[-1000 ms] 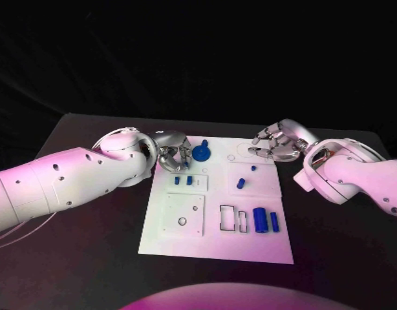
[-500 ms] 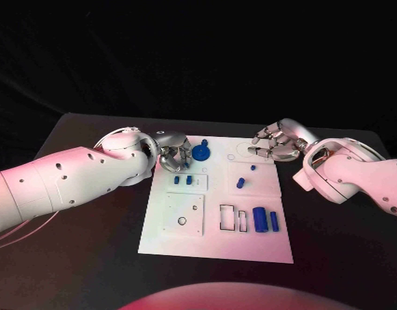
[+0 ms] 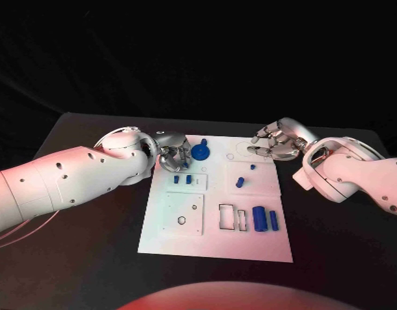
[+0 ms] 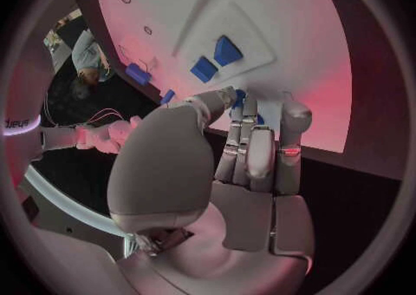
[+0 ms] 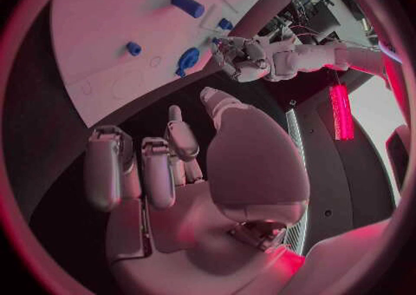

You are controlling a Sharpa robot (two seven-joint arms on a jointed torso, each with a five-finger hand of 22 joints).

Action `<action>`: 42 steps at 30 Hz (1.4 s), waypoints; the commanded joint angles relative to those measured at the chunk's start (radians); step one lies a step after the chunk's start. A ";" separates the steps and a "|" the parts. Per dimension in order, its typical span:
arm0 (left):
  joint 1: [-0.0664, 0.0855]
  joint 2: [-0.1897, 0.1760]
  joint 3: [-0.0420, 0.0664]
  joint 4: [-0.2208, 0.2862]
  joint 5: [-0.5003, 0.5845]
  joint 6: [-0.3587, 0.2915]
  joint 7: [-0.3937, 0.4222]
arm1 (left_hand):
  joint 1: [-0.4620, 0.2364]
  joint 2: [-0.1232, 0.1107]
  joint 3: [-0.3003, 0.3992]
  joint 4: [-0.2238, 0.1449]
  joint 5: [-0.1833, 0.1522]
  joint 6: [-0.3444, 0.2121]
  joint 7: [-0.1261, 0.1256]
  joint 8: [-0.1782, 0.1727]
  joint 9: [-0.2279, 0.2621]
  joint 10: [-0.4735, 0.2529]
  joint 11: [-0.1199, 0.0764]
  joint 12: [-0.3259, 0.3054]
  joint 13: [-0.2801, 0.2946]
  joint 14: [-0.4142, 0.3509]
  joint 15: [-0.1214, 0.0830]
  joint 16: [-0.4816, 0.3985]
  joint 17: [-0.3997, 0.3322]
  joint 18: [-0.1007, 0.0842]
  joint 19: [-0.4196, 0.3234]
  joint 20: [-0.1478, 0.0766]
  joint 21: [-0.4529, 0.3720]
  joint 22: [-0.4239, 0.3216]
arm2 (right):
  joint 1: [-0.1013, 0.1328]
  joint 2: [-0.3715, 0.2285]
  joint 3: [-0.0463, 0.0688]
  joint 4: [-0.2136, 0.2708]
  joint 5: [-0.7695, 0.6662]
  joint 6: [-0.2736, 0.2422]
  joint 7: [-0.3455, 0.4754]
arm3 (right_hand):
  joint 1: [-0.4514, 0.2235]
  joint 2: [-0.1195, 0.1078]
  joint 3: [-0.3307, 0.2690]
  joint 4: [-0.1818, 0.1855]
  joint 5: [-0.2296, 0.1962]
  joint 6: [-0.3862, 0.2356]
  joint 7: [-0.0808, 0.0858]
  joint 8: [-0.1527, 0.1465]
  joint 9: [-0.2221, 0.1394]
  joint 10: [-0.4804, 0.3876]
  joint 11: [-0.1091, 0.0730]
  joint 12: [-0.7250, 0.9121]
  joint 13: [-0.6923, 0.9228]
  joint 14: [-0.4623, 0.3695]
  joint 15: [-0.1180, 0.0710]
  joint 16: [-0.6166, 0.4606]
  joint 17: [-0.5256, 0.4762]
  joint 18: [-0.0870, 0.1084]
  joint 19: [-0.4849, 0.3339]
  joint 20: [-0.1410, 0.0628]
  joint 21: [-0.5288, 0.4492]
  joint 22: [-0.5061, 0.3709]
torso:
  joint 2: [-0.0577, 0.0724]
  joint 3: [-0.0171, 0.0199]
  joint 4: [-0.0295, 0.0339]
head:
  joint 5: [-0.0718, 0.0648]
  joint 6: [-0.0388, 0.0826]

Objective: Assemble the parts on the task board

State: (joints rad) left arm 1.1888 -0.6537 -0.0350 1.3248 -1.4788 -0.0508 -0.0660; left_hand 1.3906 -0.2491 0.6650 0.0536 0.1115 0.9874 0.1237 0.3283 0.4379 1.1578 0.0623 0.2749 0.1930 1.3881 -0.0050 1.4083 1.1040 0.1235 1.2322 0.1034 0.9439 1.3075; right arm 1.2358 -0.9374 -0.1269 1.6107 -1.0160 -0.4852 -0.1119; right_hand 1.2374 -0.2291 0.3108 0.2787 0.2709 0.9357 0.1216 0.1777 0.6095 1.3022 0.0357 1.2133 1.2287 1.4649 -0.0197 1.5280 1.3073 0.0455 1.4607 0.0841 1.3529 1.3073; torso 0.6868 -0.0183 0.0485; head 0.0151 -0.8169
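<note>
Board (image 3: 215, 242) first, from the head view: a flat white matte plate lying lengthwise away from the robot on the black tabletop (image 3: 86, 258), with cut-out recesses and small glossy blue parts scattered over it. At the far end sits a round blue knob (image 3: 202, 153), and the left hand (image 3: 172, 155) is right beside it, on its left, fingers curled in toward it. Whether they actually pinch it I cannot tell from here. The right hand (image 3: 275, 145) hovers over the far right corner of the board, fingers bent and loosely gathered, nothing in them. Two little blue blocks (image 3: 183, 179) lie just nearer than the knob, two blue cylinders (image 3: 266, 220) lie side by side at the near right, long axes running down the board.

Left wrist view now: silver fingers (image 4: 260, 163) lie close together, reaching to the board's edge, a speck of blue at their tips; the grip itself is hidden. The two square blocks (image 4: 217, 59) sit just beyond on their raised white panel.

Right wrist view: the right hand's fingers (image 5: 160, 170) are curled, apart from the board, holding nothing. The knob (image 5: 187, 59) lies across the board, next to the left hand (image 5: 247, 55), so the left is clearly the nearer hand for it.
</note>
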 commanded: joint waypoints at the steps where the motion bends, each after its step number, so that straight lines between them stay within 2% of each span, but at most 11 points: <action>1: -0.002 0.001 -0.002 -0.001 -0.003 0.033 0.003 | -0.009 0.005 0.000 -0.005 -0.006 0.011 -0.001 0.001 0.003 0.008 -0.001 -0.004 0.003 -0.005 0.003 0.002 0.004 -0.003 -0.008 0.001 -0.003 0.103 | 0.000 0.001 0.000 0.000 -0.004 0.003 0.005 | 0.006 -0.001 0.003 0.005 0.003 0.002 -0.005 0.004 0.001 0.007 0.003 0.001 -0.001 0.082 -0.009 -0.007 0.180 0.006 -0.007 -0.002 -0.005 0.169 | 0.000 0.0000 0.0004 | 0.001 0.000; 13: -0.002 0.000 -0.003 -0.001 -0.003 0.032 0.006 | -0.022 -0.004 -0.006 -0.008 -0.008 -0.001 -0.001 -0.014 0.003 -0.004 0.003 -0.022 0.003 -0.012 0.006 0.003 -0.006 -0.003 -0.017 0.003 -0.005 0.102 | 0.000 0.000 0.000 0.000 -0.004 0.004 0.005 | 0.006 -0.001 0.003 0.005 0.003 0.002 -0.005 0.004 0.001 0.007 0.003 0.001 -0.001 0.082 -0.009 -0.007 0.180 0.006 -0.007 -0.002 -0.005 0.169 | 0.000 0.0000 0.0006 | 0.002 0.000; 20: -0.003 -0.002 -0.003 -0.001 -0.002 0.020 0.010 | -0.043 -0.019 -0.006 -0.009 0.006 -0.055 0.001 -0.055 -0.003 -0.031 0.022 -0.058 -0.001 -0.035 0.022 -0.006 -0.044 -0.004 -0.027 0.015 -0.007 0.099 | 0.000 0.000 0.000 -0.001 -0.004 0.003 0.005 | 0.006 -0.001 0.003 0.005 0.003 0.002 -0.005 0.004 0.001 0.007 0.003 0.001 -0.001 0.082 -0.009 -0.007 0.180 0.006 -0.007 -0.002 -0.005 0.169 | -0.001 -0.0001 0.0007 | 0.003 0.000; 26: -0.003 -0.001 -0.003 -0.002 -0.002 0.015 0.010 | -0.052 -0.024 -0.007 -0.010 0.008 -0.078 0.002 -0.072 -0.006 -0.053 0.034 -0.082 -0.006 -0.045 0.033 -0.008 -0.063 -0.003 -0.033 0.024 -0.011 0.098 | 0.000 0.001 0.000 0.000 -0.004 0.003 0.005 | 0.006 -0.001 0.003 0.005 0.003 0.002 -0.005 0.004 0.001 0.007 0.003 0.001 -0.001 0.082 -0.009 -0.007 0.180 0.006 -0.007 -0.002 -0.005 0.169 | 0.000 -0.0002 0.0009 | 0.003 0.001; 42: -0.003 -0.005 -0.003 -0.001 -0.001 0.005 0.003 | -0.056 -0.026 -0.008 -0.010 0.010 -0.083 0.005 -0.077 -0.005 -0.062 0.040 -0.091 -0.008 -0.053 0.038 -0.011 -0.075 -0.003 -0.037 0.029 -0.014 0.096 | -0.001 0.001 0.000 -0.002 -0.004 0.003 0.005 | 0.005 -0.002 0.005 0.005 0.004 0.001 -0.005 0.004 0.005 0.008 0.002 0.000 -0.003 0.082 -0.009 -0.007 0.180 0.007 -0.007 -0.003 -0.008 0.169 | 0.000 -0.0006 0.0010 | 0.004 0.002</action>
State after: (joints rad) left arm 1.1853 -0.6596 -0.0385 1.3218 -1.4796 -0.0444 -0.0666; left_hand 1.3458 -0.2753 0.6595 0.0482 0.1196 0.9095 0.1283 0.2547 0.4331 1.1005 0.1038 0.1857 0.1860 1.3430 0.0328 1.4037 1.0294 0.1236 1.1967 0.1290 0.9322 1.3073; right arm 1.2359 -0.9373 -0.1269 1.6084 -1.0159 -0.4853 -0.1121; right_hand 1.2374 -0.2291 0.3137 0.2815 0.2708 0.9357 0.1216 0.1777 0.6140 1.3022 0.0357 1.2133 1.2267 1.4649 -0.0198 1.5241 1.3081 0.0455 1.4571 0.0805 1.3485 1.3077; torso 0.6866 -0.0191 0.0496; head 0.0186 -0.8160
